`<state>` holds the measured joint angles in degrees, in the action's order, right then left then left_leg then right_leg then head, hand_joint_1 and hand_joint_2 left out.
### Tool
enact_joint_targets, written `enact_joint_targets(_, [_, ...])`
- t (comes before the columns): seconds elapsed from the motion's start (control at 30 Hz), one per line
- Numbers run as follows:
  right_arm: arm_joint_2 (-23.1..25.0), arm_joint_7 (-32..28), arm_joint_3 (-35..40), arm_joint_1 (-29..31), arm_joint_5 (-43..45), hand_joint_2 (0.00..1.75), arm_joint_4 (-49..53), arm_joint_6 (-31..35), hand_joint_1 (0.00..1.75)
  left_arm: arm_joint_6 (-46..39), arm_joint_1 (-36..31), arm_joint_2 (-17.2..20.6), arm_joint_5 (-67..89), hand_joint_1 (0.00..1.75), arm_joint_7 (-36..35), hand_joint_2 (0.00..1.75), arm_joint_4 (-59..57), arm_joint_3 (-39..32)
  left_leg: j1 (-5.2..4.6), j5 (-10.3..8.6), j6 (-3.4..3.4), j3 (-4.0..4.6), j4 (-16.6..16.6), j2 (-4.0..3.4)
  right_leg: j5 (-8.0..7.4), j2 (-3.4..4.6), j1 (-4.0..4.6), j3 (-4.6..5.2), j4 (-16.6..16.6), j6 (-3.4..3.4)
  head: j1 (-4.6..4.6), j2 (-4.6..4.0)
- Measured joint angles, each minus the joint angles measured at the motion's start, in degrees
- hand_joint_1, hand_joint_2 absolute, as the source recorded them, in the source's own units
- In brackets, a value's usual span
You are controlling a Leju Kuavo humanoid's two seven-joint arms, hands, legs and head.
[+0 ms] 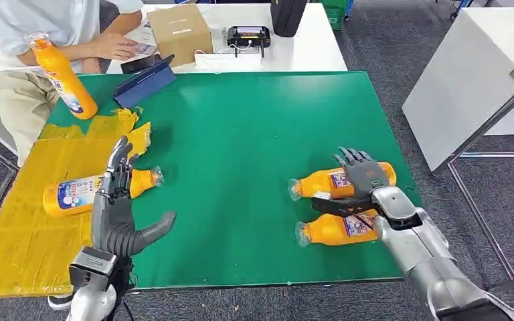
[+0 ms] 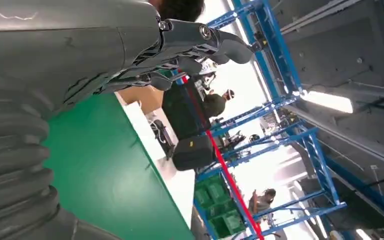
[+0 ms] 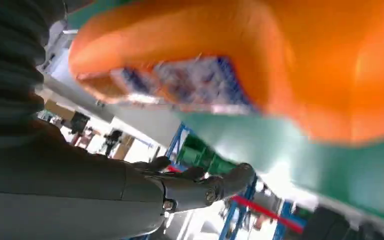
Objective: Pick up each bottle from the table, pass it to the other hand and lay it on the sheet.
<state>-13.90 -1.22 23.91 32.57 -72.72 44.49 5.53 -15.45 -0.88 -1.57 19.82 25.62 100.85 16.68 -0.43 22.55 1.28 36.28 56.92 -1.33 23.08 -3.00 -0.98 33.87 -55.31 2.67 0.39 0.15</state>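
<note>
Two orange bottles lie side by side on the green table [image 1: 241, 134] at the right: a far one [image 1: 328, 182] and a near one [image 1: 334, 229]. My right hand [image 1: 363, 177] hovers over the far bottle with fingers spread and thumb reaching between the two; it grips nothing. Its wrist view has an orange bottle [image 3: 280, 60] very close above the extended fingers [image 3: 200, 187]. A third bottle [image 1: 73, 195] lies on the yellow sheet [image 1: 27, 234], cap toward the green. My left hand [image 1: 117, 210] is open beside it, fingers straight. A fourth bottle [image 1: 63, 77] stands upright in front of a person.
The person sits at the far left corner. A blue tablet case [image 1: 144, 81] lies at the table's back edge. Behind it a white table carries a cardboard box [image 1: 179, 32], a black device [image 1: 247, 37] and a black bag [image 1: 286, 15]. Another white table [image 1: 468, 73] stands to the right.
</note>
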Motion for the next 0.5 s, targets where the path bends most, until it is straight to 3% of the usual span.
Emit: enact_joint_targets(0.5, [2.43,7.52,1.4,6.66,-1.0,1.75,-14.12,-2.01,0.0,-0.3,-2.41,-0.94,-1.92,0.0,-0.85,1.75,-6.23,0.17,0.0,-0.03,0.03,-0.09,0.01,-0.04,-0.04,0.03,-0.01,-0.05,0.0,0.05,0.0,0.0])
